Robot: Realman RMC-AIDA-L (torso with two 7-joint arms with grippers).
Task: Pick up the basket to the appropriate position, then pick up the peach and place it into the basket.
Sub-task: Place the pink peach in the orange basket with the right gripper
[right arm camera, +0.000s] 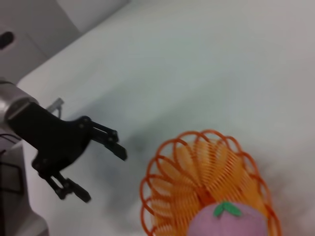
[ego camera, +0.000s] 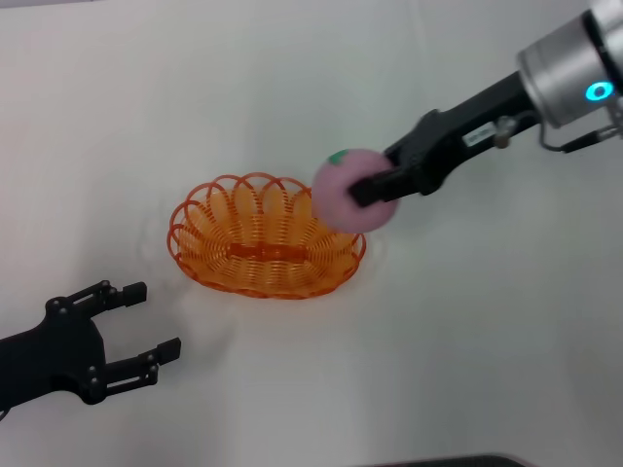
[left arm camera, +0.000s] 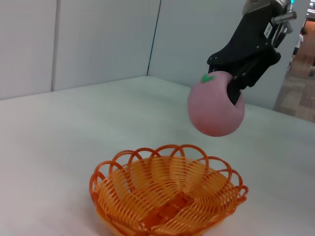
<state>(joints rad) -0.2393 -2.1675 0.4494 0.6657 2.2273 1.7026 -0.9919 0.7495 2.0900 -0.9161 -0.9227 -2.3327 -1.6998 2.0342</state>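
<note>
White table (ego camera: 292,88), orange basket (ego camera: 263,238) sitting on it mid-scene, nothing inside. Right gripper (ego camera: 375,185) clamped on the pink peach (ego camera: 350,199), held in the air above the basket's right rim, green leaf mark up. Left gripper (ego camera: 146,321) low over the table, near the basket's left side, fingers spread wide, holding nothing.
</note>
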